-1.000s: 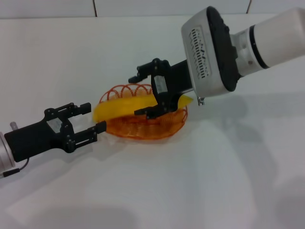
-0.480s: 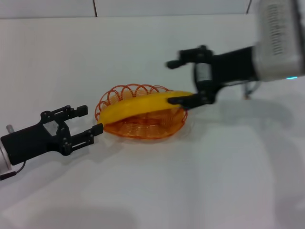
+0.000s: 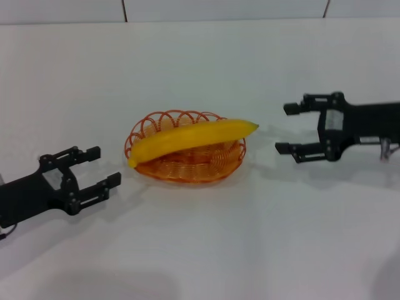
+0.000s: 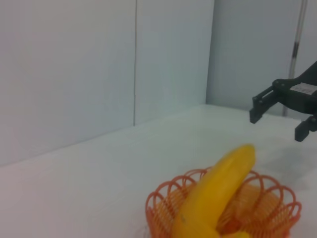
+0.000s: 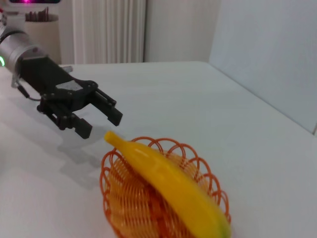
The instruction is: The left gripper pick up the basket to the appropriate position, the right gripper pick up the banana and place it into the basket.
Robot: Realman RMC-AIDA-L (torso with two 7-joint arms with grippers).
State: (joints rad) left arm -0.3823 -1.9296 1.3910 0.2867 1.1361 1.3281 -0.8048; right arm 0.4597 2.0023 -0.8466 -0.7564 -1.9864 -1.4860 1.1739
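At lower left of the head view, the left gripper [image 3: 92,170] hangs wide open and empty. Mid-frame, one orange wire basket [image 3: 164,170] rests on the white table [image 3: 250,250], one banana [image 3: 190,139] lying across its rim. Farther right, the right gripper [image 3: 289,128], with an unreadable white label, gapes empty.

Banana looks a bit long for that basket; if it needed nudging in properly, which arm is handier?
Probably the right. Its open end effector faces the banana tip overhanging the basket rim. The left end effector, also open, sits by the lower end.
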